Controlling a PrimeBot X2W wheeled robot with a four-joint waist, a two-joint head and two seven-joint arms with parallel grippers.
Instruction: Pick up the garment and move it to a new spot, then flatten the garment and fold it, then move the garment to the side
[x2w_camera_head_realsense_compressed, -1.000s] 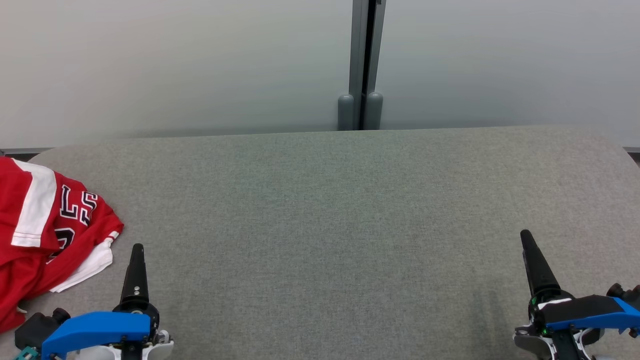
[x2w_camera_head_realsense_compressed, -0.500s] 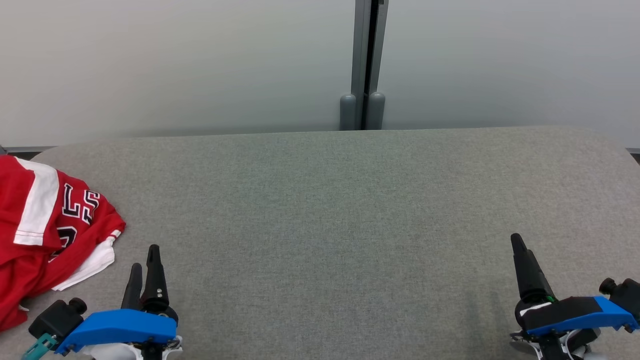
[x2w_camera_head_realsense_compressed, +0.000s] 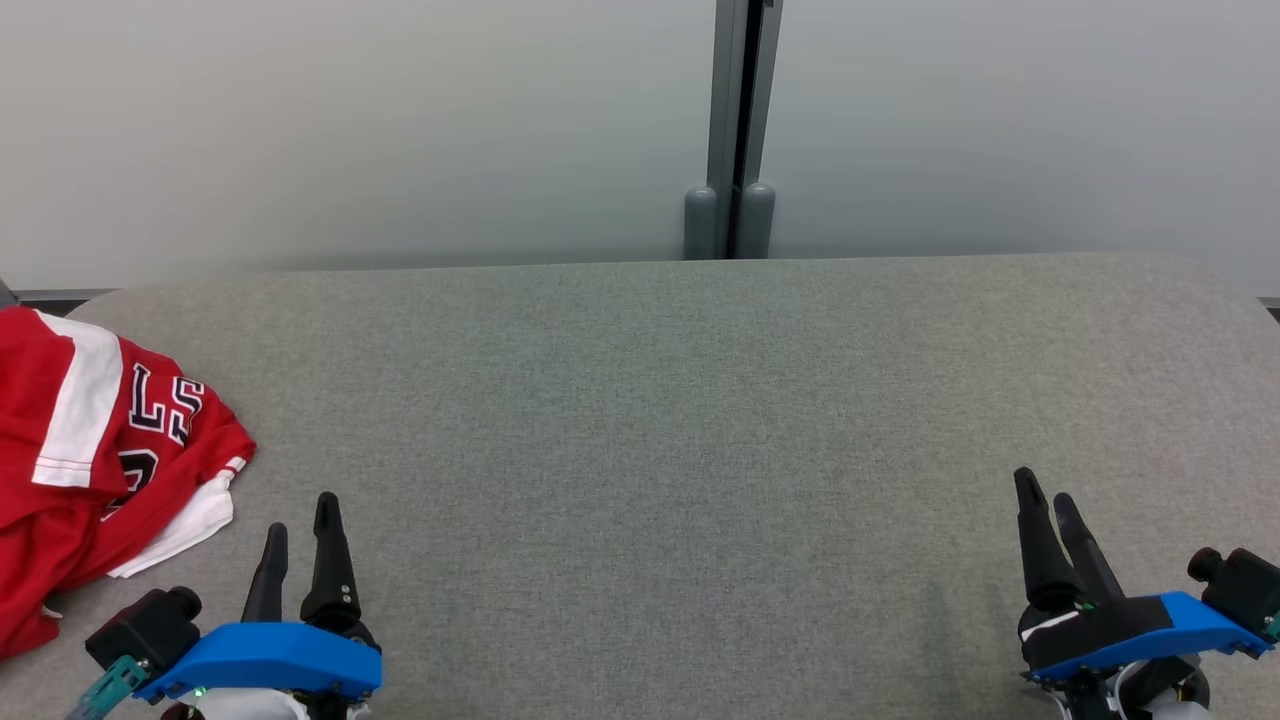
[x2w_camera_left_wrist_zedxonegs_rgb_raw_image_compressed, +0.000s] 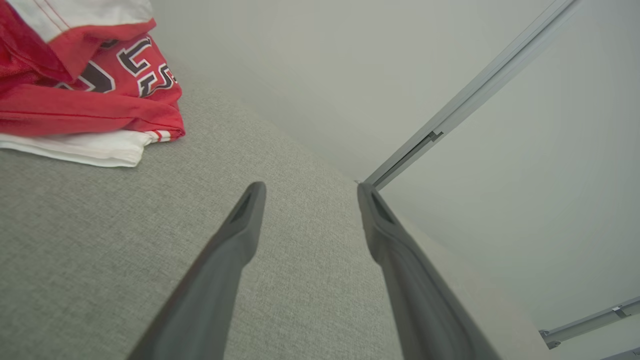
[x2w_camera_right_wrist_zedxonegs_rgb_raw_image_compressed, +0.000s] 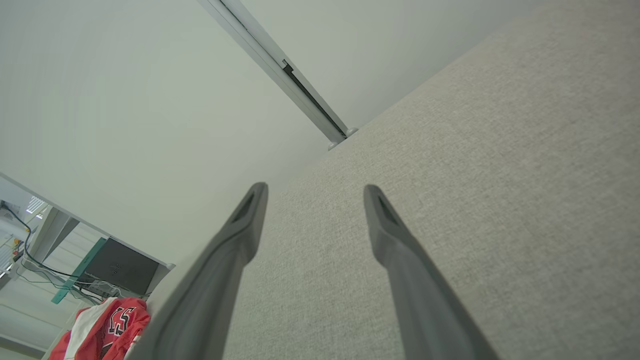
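- Garment (x2w_camera_head_realsense_compressed: 100, 440): a red jersey with white bands and dark lettering. It lies crumpled at the far left end of the grey bench (x2w_camera_head_realsense_compressed: 700, 400), and part of it runs off the left edge of the head view.
- Left fingers (x2w_camera_head_realsense_compressed: 330, 560): apart, holding nothing, pointing up the bench. The jersey lies to their left and slightly ahead, near but not touching.
- Right fingers (x2w_camera_head_realsense_compressed: 1035, 550): apart and empty at the opposite end of the bench, well apart from the jersey.
- Nearer arm: the left, clearly. The first reach should be sideways to the left, not forward.
- Orientation: the visible heap runs roughly near-to-far along the bench end. Its lettering reads sideways, and a white hem corner (x2w_camera_head_realsense_compressed: 205, 520) points towards the left fingers.
- True long axis: cannot be told, because the cloth is bunched and partly cut off.
- Task status, as judged: pick-up not yet begun.
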